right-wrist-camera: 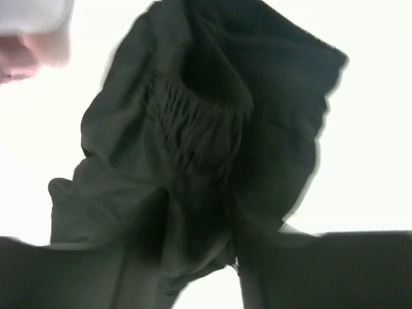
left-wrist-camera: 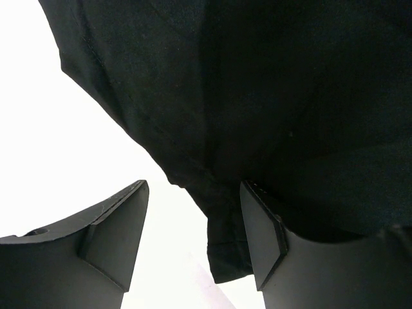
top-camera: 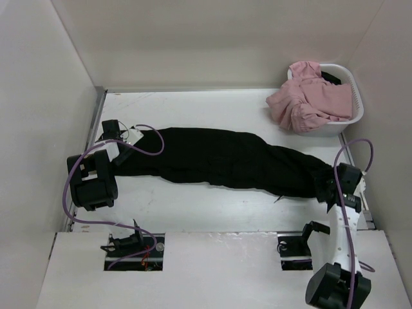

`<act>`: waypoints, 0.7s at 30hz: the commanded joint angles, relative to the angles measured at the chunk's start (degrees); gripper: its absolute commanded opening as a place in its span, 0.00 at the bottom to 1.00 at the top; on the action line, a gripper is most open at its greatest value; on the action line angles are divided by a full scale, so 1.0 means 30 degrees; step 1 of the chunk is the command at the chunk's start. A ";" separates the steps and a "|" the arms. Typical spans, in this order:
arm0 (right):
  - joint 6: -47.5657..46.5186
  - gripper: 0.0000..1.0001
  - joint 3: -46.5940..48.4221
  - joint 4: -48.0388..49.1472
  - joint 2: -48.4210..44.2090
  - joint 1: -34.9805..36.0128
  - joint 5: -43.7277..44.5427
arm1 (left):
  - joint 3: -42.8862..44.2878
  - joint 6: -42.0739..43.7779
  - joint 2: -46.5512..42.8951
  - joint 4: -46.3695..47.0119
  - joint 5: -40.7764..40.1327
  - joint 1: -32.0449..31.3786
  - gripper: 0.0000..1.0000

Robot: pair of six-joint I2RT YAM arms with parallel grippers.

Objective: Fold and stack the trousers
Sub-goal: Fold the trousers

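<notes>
Item, the trousers [top-camera: 225,158]: plain black cloth, lying stretched lengthwise across the white table [top-camera: 193,206], running from the left side towards the right, with one end reaching each arm and the middle bulging towards the far wall. Item, the left gripper [top-camera: 123,153]: sitting at the left end of the trousers, low over the table. In the left wrist view its two fingers [left-wrist-camera: 109,238] are standing plainly apart. A narrow edge of black cloth is hanging down between them, lying against the right-hand finger, while bare table is showing between it and the other. Item, the right gripper [top-camera: 325,187]: sitting at the right end of the trousers, near the table's right edge. The right wrist view is coming through blurred; a gathered, elastic-looking band [right-wrist-camera: 199,122] is bunching above the fingers and dark cloth is filling the space between them, so whether this claw is pinching the cloth or standing free of it I cannot tell. Item, a white basket [top-camera: 357,103]: standing in the far right corner, well apart from the trousers, with pink cloth [top-camera: 302,100] spilling over its near-left rim. Item, purple cables [top-camera: 71,174]: looping along both arms.
</notes>
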 commanded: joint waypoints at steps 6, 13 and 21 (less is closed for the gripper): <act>0.4116 1.00 -0.1305 0.1649 0.2750 -0.0814 0.1622 | -0.0697 0.0149 -0.0165 -0.1665 0.0405 0.0232 0.58; 0.6107 1.00 -0.0454 0.2501 0.6618 -0.0463 0.3206 | -0.0756 0.0150 -0.0984 -0.1753 0.0551 0.0057 0.59; 0.6053 0.15 -0.1303 0.4992 0.9583 -0.0345 0.3410 | -0.0639 0.0120 -0.1542 -0.1753 0.0698 0.0113 0.59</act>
